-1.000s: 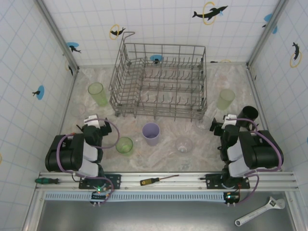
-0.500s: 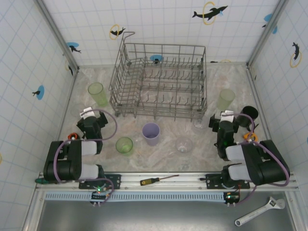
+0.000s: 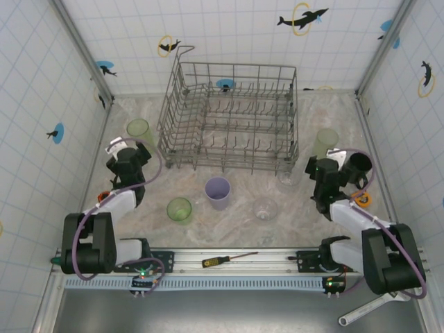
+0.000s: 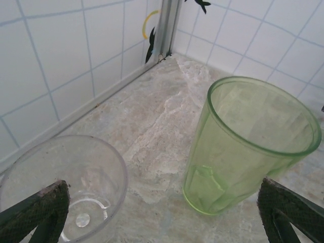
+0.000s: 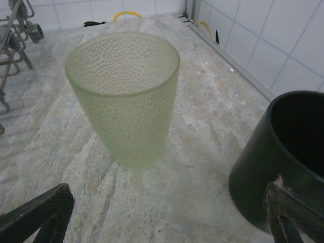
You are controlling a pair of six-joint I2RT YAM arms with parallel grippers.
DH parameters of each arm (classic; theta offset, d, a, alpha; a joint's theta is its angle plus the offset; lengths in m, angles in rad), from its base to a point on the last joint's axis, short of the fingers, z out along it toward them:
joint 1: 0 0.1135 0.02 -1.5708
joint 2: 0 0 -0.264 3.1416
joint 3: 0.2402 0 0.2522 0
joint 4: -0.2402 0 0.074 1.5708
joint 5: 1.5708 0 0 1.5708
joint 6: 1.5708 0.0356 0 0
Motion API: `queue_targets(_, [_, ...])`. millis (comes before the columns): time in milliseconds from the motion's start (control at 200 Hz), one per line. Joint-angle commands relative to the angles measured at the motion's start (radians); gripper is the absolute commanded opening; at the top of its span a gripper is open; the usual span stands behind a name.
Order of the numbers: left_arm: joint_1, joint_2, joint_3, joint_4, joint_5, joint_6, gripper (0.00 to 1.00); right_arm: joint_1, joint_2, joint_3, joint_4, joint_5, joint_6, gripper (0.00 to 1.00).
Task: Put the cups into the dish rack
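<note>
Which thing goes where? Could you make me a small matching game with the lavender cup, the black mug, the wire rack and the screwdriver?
Things:
1. lavender cup
2. black mug
3. dish rack
4. screwdriver

Places:
A. lying on the rail at the near edge
B. far back, in the middle
C. over on the right side
D. upright, just in front of the rack

Pairs: 1-D, 2-C, 3-B, 4-A

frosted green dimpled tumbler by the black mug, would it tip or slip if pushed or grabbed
The frosted pale green dimpled tumbler narrows toward its base, so a push near the rim would probably tip it. Its dimpled wall should resist slipping. It looks thin, so likely light.
</note>
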Motion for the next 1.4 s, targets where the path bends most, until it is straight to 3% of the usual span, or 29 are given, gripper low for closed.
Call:
queue_targets(0, [-0.014, -0.034, 0.093, -0.214, -0.062, -0.092, 0.98, -0.028, -0.051, 0.081, -0.195, -0.006, 0.075, 1.00])
queue_targets(175, [-0.025, -0.105, 0.172, -0.364, -0.091, -0.151, 0.98, -0.052, -0.112, 0.135, -0.306, -0.075, 0.123, 1.00])
queue_targets(335, [-0.051, -0.182, 0.231, -0.491, -0.018, -0.162, 0.98, -0.054, -0.122, 0.195, -0.435, -0.142, 0.133, 1.00])
queue_targets(455, [-0.075, -0.232, 0.282, -0.610, 0.100, -0.144, 0.98, -0.054, -0.123, 0.238, -0.511, -0.178, 0.130, 1.00])
queue_targets(641, [-0.143, -0.303, 0.364, -0.782, 0.179, -0.155, 0.98, -0.052, -0.146, 0.288, -0.592, -0.201, 0.132, 1.00])
queue_targets(876, [-0.174, -0.323, 0.451, -0.936, 0.418, -0.178, 0.98, -0.047, -0.182, 0.303, -0.654, -0.226, 0.161, 1.00])
queue_targets(1216, [-0.421, -0.303, 0.490, -1.075, 0.417, -0.202, 0.98, -0.010, -0.217, 0.292, -0.706, -0.253, 0.216, 1.00])
queue_targets(1396, [-0.525, -0.274, 0.492, -1.134, 0.470, -0.204, 0.98, 0.012, -0.232, 0.288, -0.731, -0.243, 0.247, 1.00])
